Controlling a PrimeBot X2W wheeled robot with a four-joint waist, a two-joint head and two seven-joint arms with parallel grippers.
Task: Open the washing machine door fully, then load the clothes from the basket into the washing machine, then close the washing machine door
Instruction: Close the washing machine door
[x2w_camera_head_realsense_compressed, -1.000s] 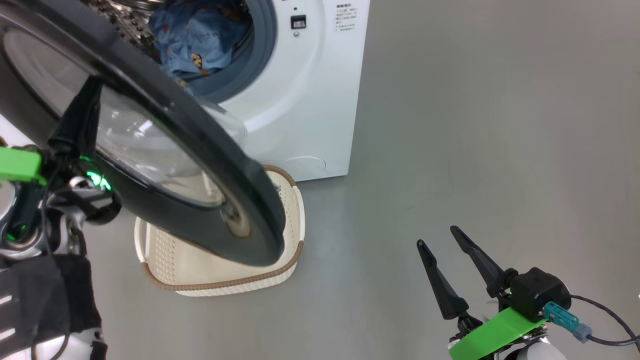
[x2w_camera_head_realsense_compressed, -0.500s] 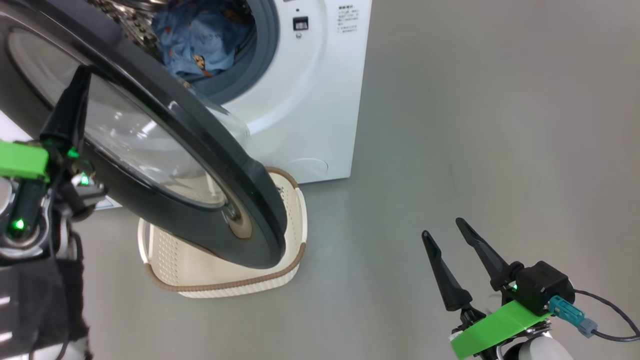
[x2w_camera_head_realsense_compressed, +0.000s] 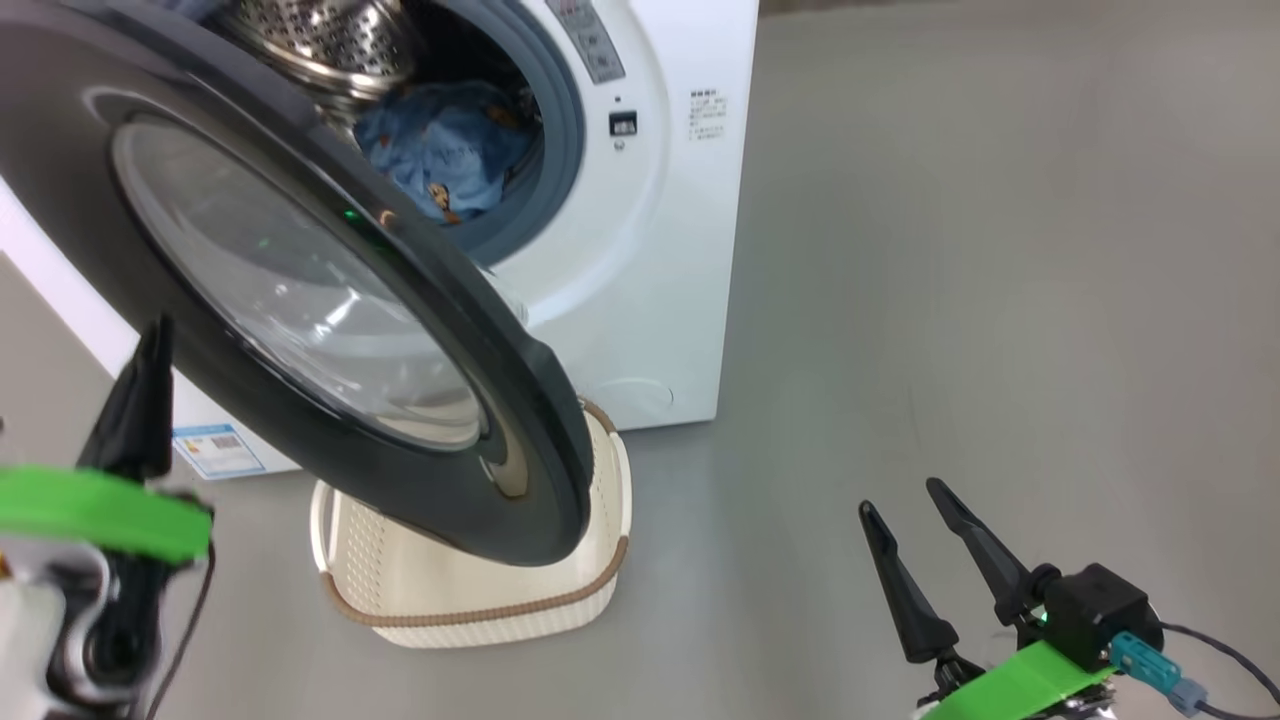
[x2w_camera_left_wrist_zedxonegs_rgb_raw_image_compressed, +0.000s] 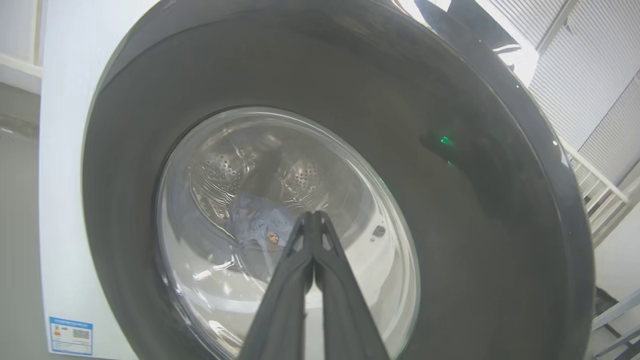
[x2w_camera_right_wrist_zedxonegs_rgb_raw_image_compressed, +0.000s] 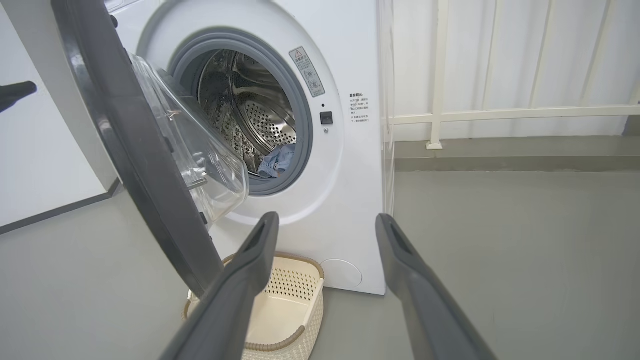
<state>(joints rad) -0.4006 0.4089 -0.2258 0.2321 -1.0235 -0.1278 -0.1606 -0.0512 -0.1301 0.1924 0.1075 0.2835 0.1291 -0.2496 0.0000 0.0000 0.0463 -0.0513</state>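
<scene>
Door (x2w_camera_head_realsense_compressed: 300, 290) ajar | left wrist: clothes (x2w_camera_left_wrist_zedxonegs_rgb_raw_image_compressed: 257, 222) through glass, left fingers (x2w_camera_left_wrist_zedxonegs_rgb_raw_image_compressed: 292, 280) pressed together | right wrist: basket (x2w_camera_right_wrist_zedxonegs_rgb_raw_image_compressed: 295, 305) beneath, right fingers (x2w_camera_right_wrist_zedxonegs_rgb_raw_image_compressed: 250, 265) spread

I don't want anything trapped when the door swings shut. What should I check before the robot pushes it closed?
1. Clothes inside the drum of the washing machine: ok.
2. Fabric clear of the gasket: cannot tell; it lies near the lower lip.
3. Basket empty: ok, its visible part is bare.
4. Left gripper shut and aimed at the outer glass of the washing machine door: ok.
5. Right gripper open, well aside from the door: ok.
6. Door's lower edge clears the basket rim: cannot tell.
</scene>
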